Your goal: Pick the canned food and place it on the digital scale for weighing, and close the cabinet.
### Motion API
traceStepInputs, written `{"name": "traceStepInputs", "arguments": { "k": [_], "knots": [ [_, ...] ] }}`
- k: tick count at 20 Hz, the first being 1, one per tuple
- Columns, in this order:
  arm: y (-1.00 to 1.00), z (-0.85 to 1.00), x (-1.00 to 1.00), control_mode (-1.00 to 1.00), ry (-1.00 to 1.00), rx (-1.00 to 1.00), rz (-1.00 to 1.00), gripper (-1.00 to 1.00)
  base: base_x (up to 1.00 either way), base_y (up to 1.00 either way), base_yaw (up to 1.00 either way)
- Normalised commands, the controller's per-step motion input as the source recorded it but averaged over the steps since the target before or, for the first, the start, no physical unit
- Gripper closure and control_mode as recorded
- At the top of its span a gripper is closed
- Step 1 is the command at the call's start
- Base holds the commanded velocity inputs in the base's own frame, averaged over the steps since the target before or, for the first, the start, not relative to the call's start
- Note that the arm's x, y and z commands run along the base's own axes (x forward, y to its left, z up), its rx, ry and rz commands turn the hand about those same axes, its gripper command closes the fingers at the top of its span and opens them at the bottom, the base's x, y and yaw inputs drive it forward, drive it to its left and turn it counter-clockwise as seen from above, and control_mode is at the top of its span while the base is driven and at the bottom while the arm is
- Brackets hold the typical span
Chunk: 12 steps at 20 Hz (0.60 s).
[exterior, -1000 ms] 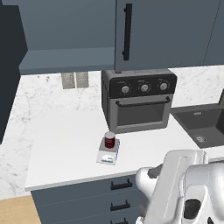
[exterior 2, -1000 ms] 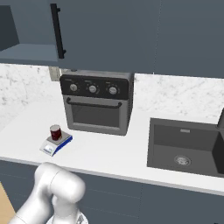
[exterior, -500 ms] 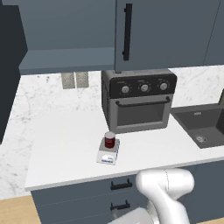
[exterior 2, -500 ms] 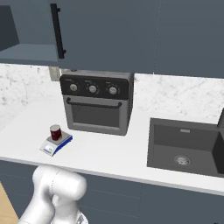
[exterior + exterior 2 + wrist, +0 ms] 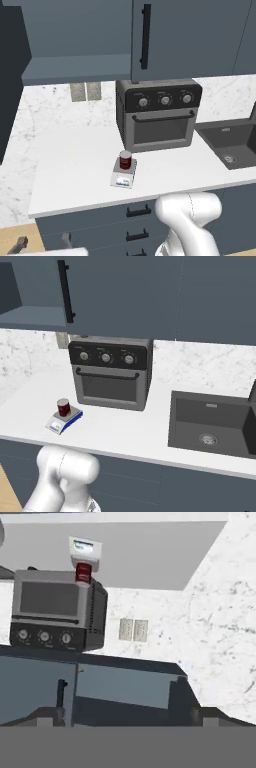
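The dark red canned food [image 5: 125,160] [image 5: 63,406] stands upright on the digital scale [image 5: 123,178] [image 5: 63,420], on the counter in front of the toaster oven's left corner. The hand view is rolled upside down and has the canned food [image 5: 83,572] on the digital scale [image 5: 86,552] at its top. The slate-blue cabinet [image 5: 195,35] [image 5: 125,291] hangs above; its left bay [image 5: 75,67] [image 5: 125,692] stands open, its door [image 5: 11,75] swung out to the left. My gripper [image 5: 125,719] is open, far from the can, out in front of the counter, higher than its top.
A black toaster oven [image 5: 159,114] [image 5: 111,373] sits at the counter's back, under the shut cabinet door with its black bar handle [image 5: 145,36]. A dark sink [image 5: 212,423] lies to the right. Lower drawers [image 5: 135,212] run under the counter edge. An outlet plate [image 5: 85,91] is on the wall.
My arm has swung left in front of the counter, and the finger tips have come into the left base view's bottom left corner. The can, scale and cabinet door have not moved.
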Motion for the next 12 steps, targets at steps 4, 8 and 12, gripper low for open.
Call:
{"name": "traceStepInputs", "arguments": {
  "k": [4, 8, 12],
  "knots": [
    [1.0, -0.97, 0.54, -1.0, -0.43, 0.0, -0.14, -1.0, 0.0, 0.0, 0.0],
    [1.0, -0.06, 0.14, -1.0, -0.15, -0.13, -0.07, -1.0, 0.0, 0.0, 0.0],
    [1.0, 0.06, 0.64, -1.0, -0.01, -0.07, -0.1, -1.0, 0.0, 0.0, 0.0]
  ]
}}
